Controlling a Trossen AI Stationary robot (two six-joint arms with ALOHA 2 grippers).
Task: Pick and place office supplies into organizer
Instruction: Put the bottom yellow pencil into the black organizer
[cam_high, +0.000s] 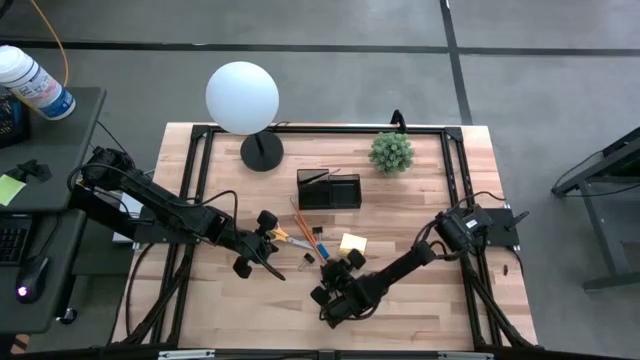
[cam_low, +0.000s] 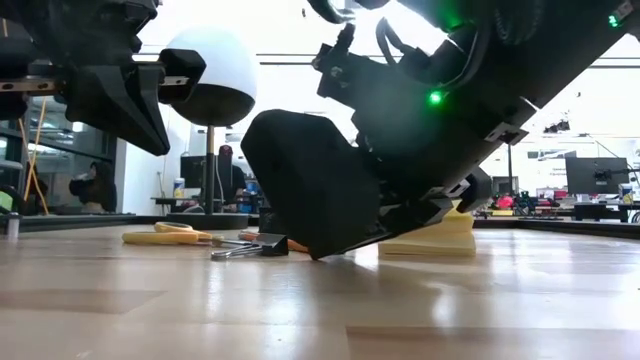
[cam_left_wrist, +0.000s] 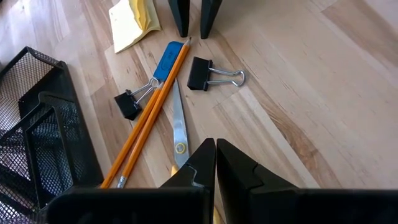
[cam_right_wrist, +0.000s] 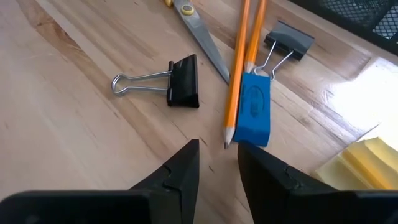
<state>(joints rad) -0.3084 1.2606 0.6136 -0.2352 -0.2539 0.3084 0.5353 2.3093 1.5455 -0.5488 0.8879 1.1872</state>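
The office supplies lie together on the wooden table: two orange pencils (cam_right_wrist: 241, 56), a blue eraser (cam_right_wrist: 255, 115), two black binder clips (cam_right_wrist: 180, 81) (cam_right_wrist: 289, 40), scissors (cam_left_wrist: 179, 127) and a yellow sticky pad (cam_left_wrist: 134, 22). The black mesh organizer (cam_high: 328, 190) stands just beyond them. My right gripper (cam_right_wrist: 217, 152) is low over the table and open. Its fingertips stand on either side of one pencil's sharpened tip (cam_right_wrist: 227, 144), with the eraser right beyond. My left gripper (cam_left_wrist: 216, 155) hangs shut above the scissors and holds nothing.
A white globe lamp (cam_high: 242, 97) on a black base and a small green plant (cam_high: 391, 152) stand at the far side of the table, behind the organizer. Bare wood lies toward the near edge (cam_high: 400, 320). The two grippers face each other across the pile.
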